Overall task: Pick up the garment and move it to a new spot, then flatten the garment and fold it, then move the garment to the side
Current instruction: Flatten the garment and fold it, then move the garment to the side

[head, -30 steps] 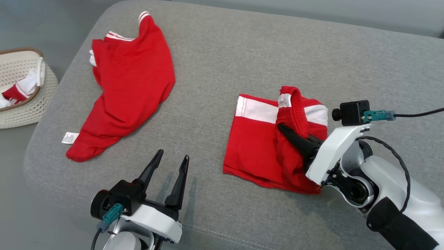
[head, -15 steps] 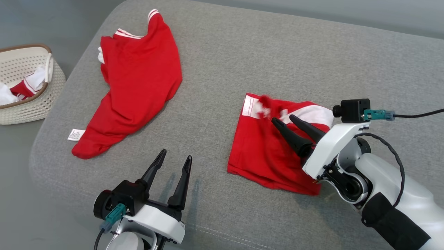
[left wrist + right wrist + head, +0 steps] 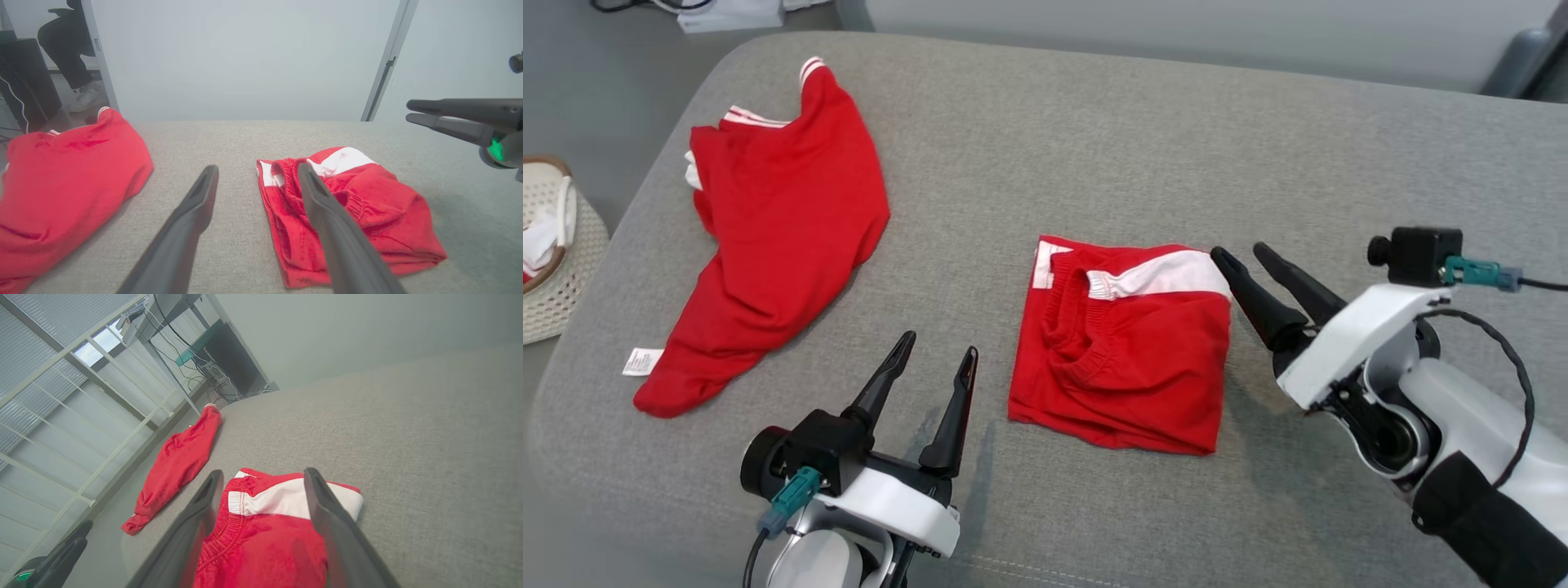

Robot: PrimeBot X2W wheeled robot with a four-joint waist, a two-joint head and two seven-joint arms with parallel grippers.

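The garment point(image 3: 1123, 351), red shorts with a white band, lies folded in a rough square on the grey cushion point(image 3: 1094, 131). It also shows in the left wrist view point(image 3: 359, 212) and the right wrist view point(image 3: 265, 547). My right gripper point(image 3: 1239, 250) hovers just off the garment's upper right corner, open, with nothing between its fingers point(image 3: 263, 471). My left gripper point(image 3: 939, 343) stands open and empty at the cushion's near edge, a little left of the garment point(image 3: 257, 166). The right gripper point(image 3: 408, 112) appears at the right edge of the left wrist view.
A second red garment point(image 3: 784, 220) with white trim and a label lies spread at the cushion's far left point(image 3: 61, 171). A white woven basket point(image 3: 572, 278) holding clothes stands on the floor off the left edge. A person's leg point(image 3: 77, 45) shows beyond the cushion.
My right gripper has opened and let go of the garment's waistband, which dropped flat onto the fold. The gripper drew back to the right. The head camera shifted; the left gripper moved a little.
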